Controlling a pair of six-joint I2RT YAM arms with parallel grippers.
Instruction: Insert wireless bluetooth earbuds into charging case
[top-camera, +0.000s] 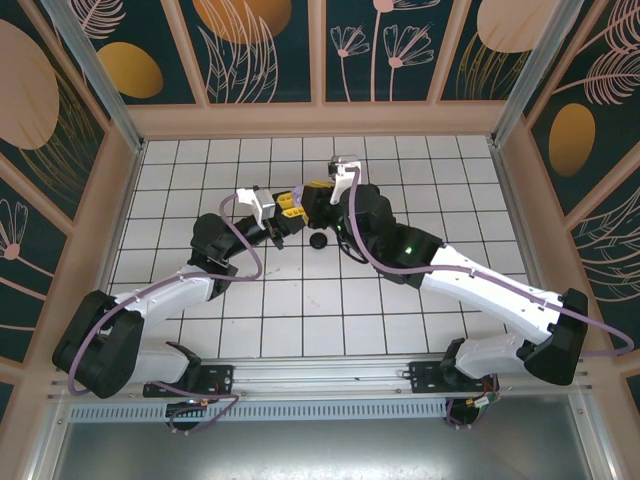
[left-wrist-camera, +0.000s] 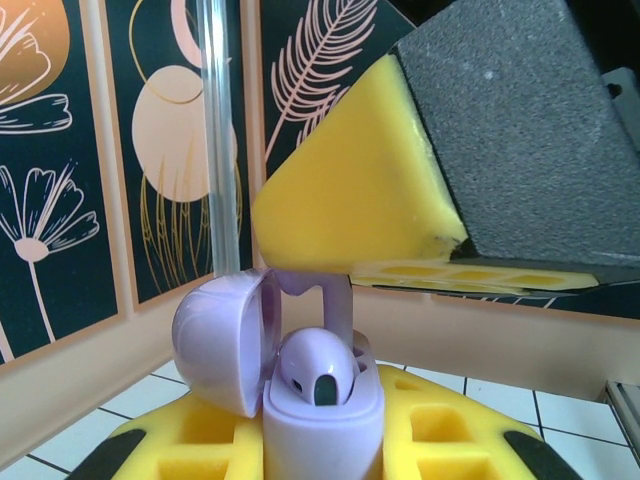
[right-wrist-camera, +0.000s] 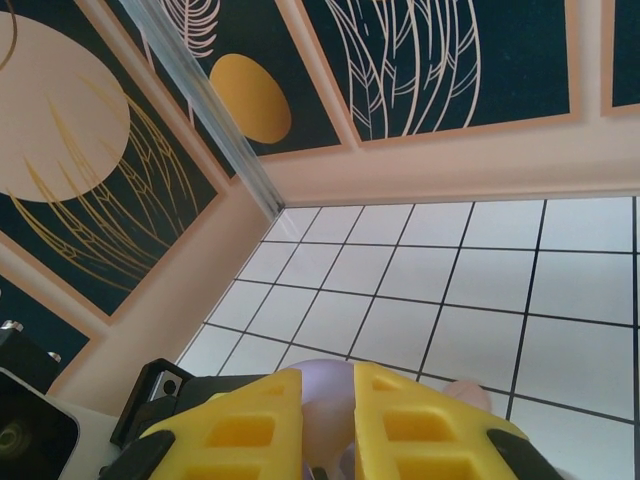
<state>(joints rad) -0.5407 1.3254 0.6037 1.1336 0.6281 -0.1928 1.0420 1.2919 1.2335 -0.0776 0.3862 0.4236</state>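
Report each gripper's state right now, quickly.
Left gripper: shut on the lilac charging case.
Right gripper: shut on a lilac earbud.

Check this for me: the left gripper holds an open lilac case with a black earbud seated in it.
One detail is wrong: the earbud seated in the case is lilac, not black, as the left wrist view shows. The rest stands: the left gripper holds the open lilac case.

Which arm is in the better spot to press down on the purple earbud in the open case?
The right, probably: the right fingers hang directly above the open lilac case, where a lilac earbud sits in a slot. The left fingers are occupied gripping that case.
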